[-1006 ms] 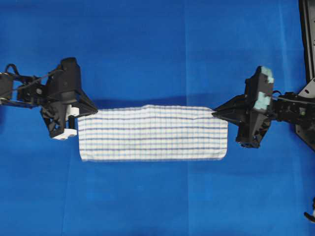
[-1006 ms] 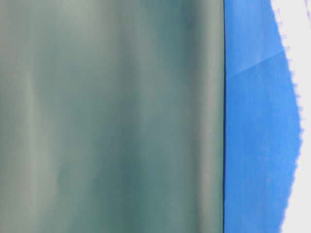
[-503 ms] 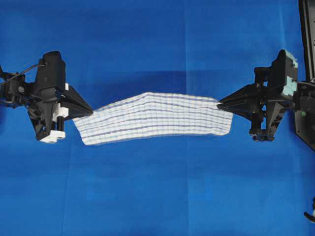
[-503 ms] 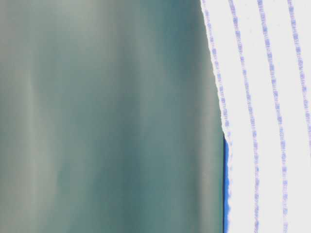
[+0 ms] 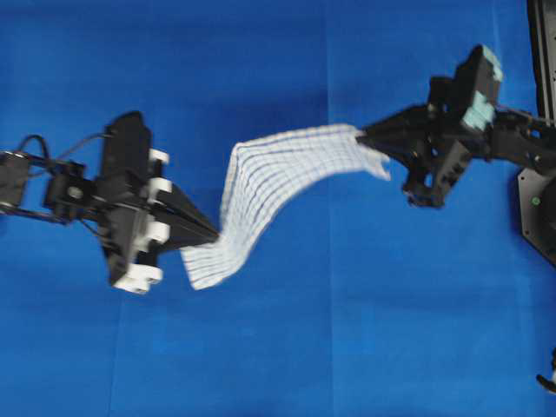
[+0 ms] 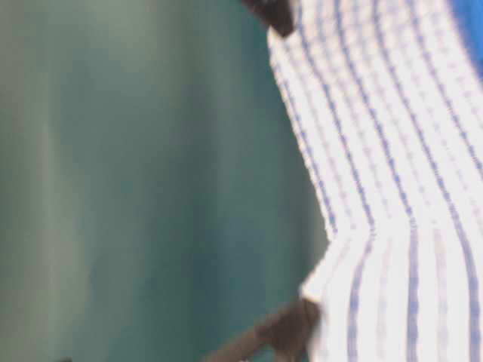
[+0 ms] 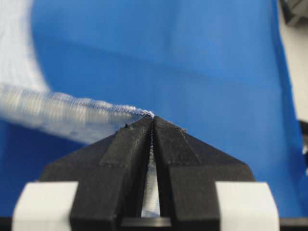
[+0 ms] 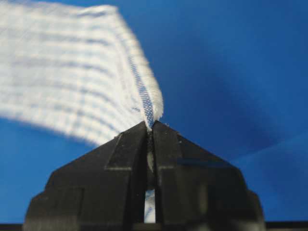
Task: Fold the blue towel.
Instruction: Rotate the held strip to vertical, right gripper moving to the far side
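Overhead view shows one blue towel hanging twisted above the middle of the blue sheet, bare sheet all around. Two grippers hold it: left gripper and right gripper, each clamped on a corner. Wrist views confirm hems pinched between closed fingers.

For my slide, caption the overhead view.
Both grippers, left and right, hold the striped white woven towel aloft, twisted diagonally.

White blue towel, thin dark-blue and pale-blue stripes crossing it; solid blue sheet below; both claws black, left claw with white blocks.
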`<state>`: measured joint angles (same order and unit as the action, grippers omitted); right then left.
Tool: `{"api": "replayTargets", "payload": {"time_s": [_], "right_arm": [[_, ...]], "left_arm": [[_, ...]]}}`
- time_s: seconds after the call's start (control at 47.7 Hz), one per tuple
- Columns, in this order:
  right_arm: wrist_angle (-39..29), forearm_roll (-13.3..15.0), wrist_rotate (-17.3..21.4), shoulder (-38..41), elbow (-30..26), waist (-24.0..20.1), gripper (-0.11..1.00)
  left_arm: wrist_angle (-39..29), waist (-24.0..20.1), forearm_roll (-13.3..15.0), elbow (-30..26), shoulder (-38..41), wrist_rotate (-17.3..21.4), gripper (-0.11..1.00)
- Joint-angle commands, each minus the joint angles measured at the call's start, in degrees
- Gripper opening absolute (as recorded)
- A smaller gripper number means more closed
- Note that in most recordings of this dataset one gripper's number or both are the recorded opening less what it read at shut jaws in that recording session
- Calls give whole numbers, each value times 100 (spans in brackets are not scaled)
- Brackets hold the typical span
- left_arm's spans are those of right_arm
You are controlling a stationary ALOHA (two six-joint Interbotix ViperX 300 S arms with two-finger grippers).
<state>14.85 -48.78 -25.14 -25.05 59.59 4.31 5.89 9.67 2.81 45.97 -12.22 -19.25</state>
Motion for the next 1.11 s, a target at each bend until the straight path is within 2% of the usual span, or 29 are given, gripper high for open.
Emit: {"api": "replayTargets", "payload": {"time_s": [0.0, 0.189, 0.44, 0.733, 1.089], "right_arm": [[18, 18, -141, 123, -334, 246, -5], [18, 18, -439, 510, -712, 650, -5], [18, 18, -747, 914, -1099, 993, -5], [18, 18, -1107, 1195, -1406, 1187, -5], [18, 18, -1187, 1230, -1441, 1354, -5]], "left_arm": [[114, 79, 18, -422, 176, -9, 2], [422, 202, 18, -1020, 791, -18, 2], [1318, 202, 62, -1591, 1652, -202, 2], [1441, 211, 62, -2224, 2241, -202, 2], [1881, 211, 62, -2426, 2487, -211, 2]]}}
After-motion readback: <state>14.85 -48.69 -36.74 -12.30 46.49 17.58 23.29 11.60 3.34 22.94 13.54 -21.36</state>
